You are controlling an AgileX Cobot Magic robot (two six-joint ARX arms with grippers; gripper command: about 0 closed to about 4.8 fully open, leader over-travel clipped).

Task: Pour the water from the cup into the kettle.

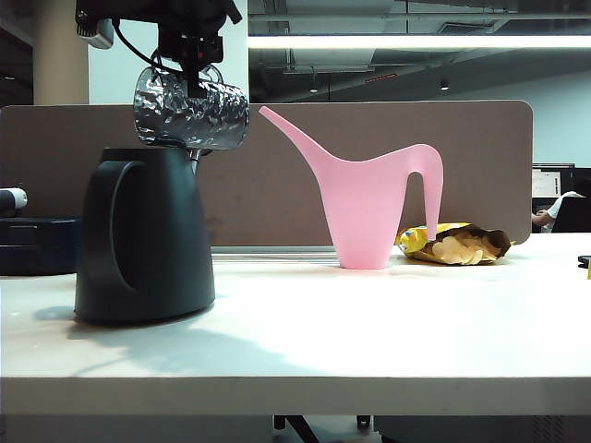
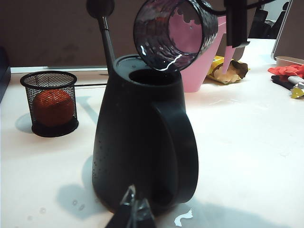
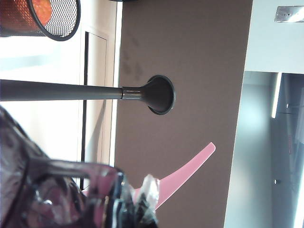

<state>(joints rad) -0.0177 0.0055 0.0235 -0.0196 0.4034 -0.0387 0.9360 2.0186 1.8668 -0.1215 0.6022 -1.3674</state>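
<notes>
White table (image 1: 388,341): one kettle (image 1: 148,235), one cup (image 1: 191,111), right gripper (image 1: 196,69).

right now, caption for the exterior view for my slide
Right end effector tips the cup on its side over the black kettle, pink watering can beside it.

White tabletop (image 1: 369,332) in front; brown partition panel (image 1: 480,166) behind it. Long fluorescent ceiling light (image 1: 416,42) overhead, dark exposed ceiling, pale wall far right.
</notes>
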